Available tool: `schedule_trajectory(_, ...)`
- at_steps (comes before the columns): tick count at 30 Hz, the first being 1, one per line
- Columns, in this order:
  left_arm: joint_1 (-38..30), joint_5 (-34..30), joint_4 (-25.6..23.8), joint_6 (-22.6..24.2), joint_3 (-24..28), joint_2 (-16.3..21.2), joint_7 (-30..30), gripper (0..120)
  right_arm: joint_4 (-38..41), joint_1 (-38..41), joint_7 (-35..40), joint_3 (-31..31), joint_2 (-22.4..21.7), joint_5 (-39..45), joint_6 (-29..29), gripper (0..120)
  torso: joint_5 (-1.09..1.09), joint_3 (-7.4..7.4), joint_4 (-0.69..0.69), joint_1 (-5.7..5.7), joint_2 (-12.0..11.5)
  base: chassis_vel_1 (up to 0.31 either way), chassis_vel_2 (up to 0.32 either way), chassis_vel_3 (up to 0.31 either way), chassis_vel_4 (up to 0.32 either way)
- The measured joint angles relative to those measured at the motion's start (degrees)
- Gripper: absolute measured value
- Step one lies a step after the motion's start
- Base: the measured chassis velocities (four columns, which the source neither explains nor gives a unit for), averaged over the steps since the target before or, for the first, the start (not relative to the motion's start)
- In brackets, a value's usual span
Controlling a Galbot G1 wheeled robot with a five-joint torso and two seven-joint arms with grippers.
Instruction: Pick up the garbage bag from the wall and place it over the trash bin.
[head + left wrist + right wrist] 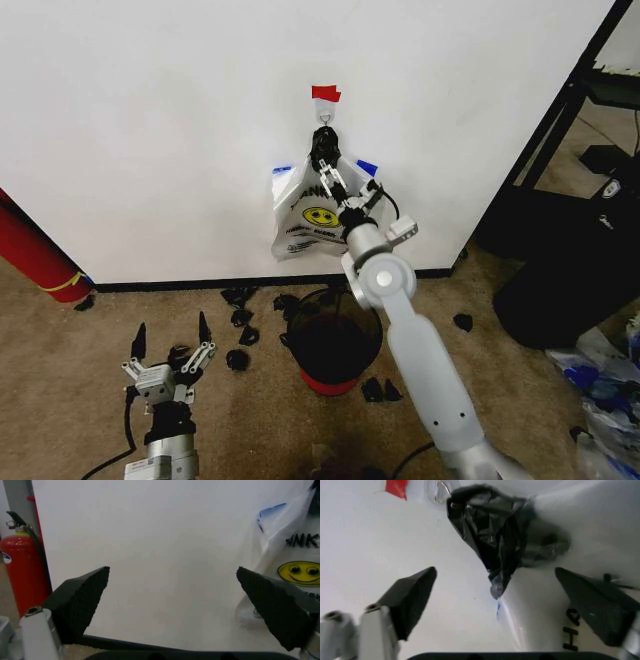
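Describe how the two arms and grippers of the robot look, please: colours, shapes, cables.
The right arm is a smooth light grey tube with a round silver joint and small dark dots along it. The right gripper has black fingers on a white and silver frame with thin black cables. The left gripper has two black pointed fingers with a fine textured surface, a silver-white base, a dark wrist and a black cable.

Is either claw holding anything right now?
No. The right claw is open at the garbage bag top, not gripping; the left claw is open, empty.
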Motion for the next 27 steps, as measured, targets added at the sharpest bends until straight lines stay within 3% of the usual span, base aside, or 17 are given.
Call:
schedule_trajectory(21,-0.39,-0.35,1.77,-0.39,1.34,0.07,-0.59,100,-1.12,0.83,1.91,0.08,2.09,-2.06,0.88,7,0.01,0.00,0.01,0.00,0.00,0.000,0.000,0.000,0.000)
schedule_trajectory(27,-0.72,-0.53,1.95,-0.42,1.23,0.57,-0.61,100,-1.29,0.82,2.56,0.81,2.05,-2.23,0.92,0,0.01,0.00,0.00,0.00,0.00,0.000,0.000,0.000,0.000)
